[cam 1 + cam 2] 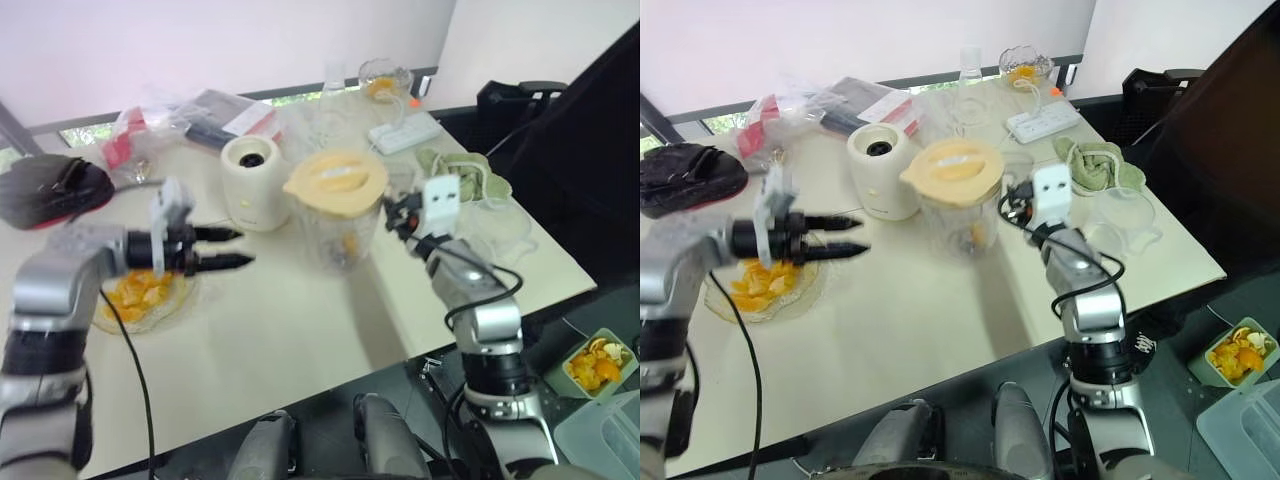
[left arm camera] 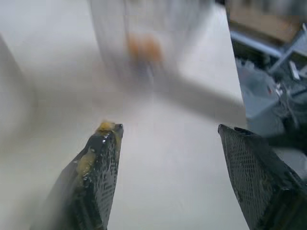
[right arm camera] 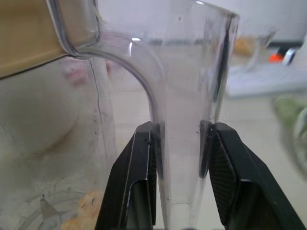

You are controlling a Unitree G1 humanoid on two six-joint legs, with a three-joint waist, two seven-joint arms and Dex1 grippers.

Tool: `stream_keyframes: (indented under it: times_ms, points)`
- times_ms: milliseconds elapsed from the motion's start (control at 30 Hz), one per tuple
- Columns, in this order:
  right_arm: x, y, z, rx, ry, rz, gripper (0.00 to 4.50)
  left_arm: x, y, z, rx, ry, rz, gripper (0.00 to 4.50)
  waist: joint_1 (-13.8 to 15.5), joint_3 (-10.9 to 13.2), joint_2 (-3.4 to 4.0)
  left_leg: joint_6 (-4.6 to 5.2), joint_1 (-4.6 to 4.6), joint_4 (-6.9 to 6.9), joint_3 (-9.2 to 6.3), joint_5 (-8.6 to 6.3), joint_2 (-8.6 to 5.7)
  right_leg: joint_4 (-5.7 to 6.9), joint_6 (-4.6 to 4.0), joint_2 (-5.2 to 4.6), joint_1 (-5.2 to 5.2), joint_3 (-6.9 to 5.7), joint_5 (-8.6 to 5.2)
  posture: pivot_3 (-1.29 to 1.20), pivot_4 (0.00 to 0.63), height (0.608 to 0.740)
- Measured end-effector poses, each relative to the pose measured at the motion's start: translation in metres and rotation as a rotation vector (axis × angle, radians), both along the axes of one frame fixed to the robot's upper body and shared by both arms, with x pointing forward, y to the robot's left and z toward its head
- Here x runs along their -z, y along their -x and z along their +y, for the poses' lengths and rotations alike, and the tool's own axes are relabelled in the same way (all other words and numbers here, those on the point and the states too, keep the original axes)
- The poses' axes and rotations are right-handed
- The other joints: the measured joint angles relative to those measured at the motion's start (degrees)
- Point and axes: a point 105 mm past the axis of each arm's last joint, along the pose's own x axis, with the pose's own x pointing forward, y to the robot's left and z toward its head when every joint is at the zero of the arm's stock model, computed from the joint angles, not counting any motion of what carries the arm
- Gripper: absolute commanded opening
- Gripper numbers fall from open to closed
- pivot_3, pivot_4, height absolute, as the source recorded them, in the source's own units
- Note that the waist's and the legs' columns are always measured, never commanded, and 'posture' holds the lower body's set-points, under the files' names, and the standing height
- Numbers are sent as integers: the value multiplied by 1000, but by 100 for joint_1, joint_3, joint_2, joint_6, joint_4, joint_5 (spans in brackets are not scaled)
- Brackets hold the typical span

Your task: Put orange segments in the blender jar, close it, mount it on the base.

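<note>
Here, your right gripper [image 3: 182, 128] was clamped on the clear handle [image 3: 184, 86] of the blender jar [image 1: 335, 235], one black finger pressed to each side. The jar was held above the table [image 1: 300, 330] just beside the cream base [image 1: 252, 183], not yet mounted. The yellow lid [image 1: 337, 182] sat on top, and a few orange segments [image 1: 347, 245] showed at the bottom of the jar. Whether the lid was pressed fully home could not be told.

Your left gripper [image 1: 240, 247] hovered empty with its fingers spread apart. It was over the table between the jar and the glass plate [image 1: 105, 322], with pulp [image 2: 106, 127] smeared on one fingertip.

The carry looked like the risky part. With only a slick handle pinched, the jar would probably swing or twist as it moved. A loose lid could then slide off and spill the fruit. The base sat close and unbraced, so a low or tilted approach could knock it aside or leave the jar perched crooked. You would likely want the free gripper steadying the base.
</note>
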Motion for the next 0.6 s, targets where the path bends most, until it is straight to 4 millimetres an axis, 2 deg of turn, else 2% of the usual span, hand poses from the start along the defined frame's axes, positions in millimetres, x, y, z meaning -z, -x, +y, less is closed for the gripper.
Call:
stream_keyframes:
  times_ms: [200, 333, 533, 600]
  points:
    - [-55, -9, 12, -56, -11, -109, 928, 19, 23, -10, 14, -51, -20, 3258, 38, 1, 2, 0, 2, -2, 2, 0, 1, -6, 0, 0, 3, -2, 0, 0, 150, 740]
    - [-101, -20, 12, -49, -8, -184, 928, 35, 36, -24, 22, -44, -7, 3258, 6, 2, 4, 0, 3, -4, 4, 0, 2, -5, 0, -1, 0, -3, 0, 0, 150, 740]
    - [-174, -47, 32, -32, 1, -227, 928, 50, 36, -30, -25, -50, -25, 3258, -48, 3, 7, -3, 2, -24, 11, 2, 6, -6, -1, 1, -12, -2, 0, 0, 150, 740]
    - [-189, -54, 43, -44, -9, -244, 928, 52, 33, -34, -41, -47, -37, 3258, -49, 3, 7, -6, 3, -32, 11, 3, 8, -6, -1, 2, -12, -3, 0, 0, 150, 740]
